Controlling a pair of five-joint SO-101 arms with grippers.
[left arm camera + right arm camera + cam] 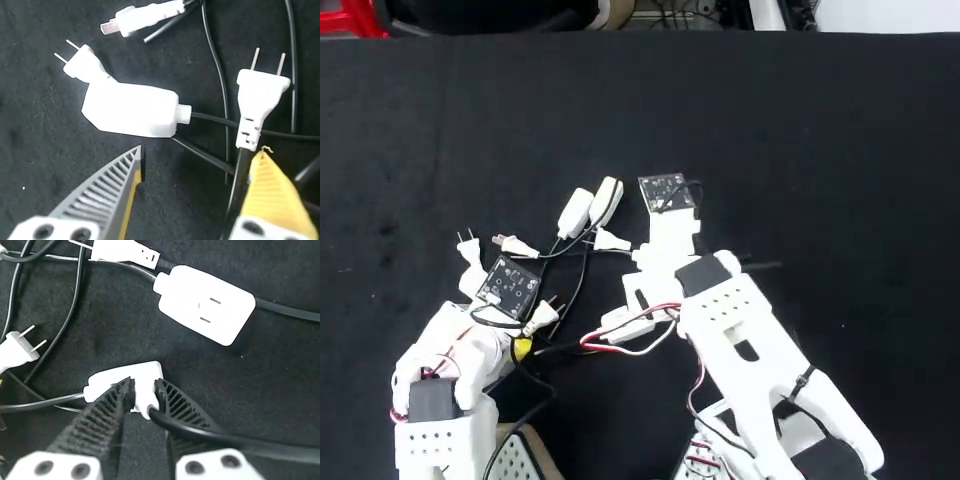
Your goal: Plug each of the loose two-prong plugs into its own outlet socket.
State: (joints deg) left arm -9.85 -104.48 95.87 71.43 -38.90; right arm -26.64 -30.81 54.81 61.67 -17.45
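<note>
My right gripper (144, 385) is shut on a white two-prong plug (122, 377) held up off the black cloth, its black cable running back past one finger. Just beyond it lies a white outlet socket (205, 305) with its two slots facing up. My left gripper (200, 150) stands open above the cloth. A loose plug (260, 90) lies by its yellow finger (270, 190), prongs pointing away. A white socket body (130, 110) rests ahead of the grey finger (115, 190), a second plug (80, 62) touching it. From above, two sockets (590, 207) lie side by side mid-table.
Black cables (575, 270) loop and cross between the two arms. Other loose plugs lie near them (510, 243) (17, 350). The black cloth (800, 130) covers the whole table, with open room at the back and both sides. A red object (350, 18) sits past the far left corner.
</note>
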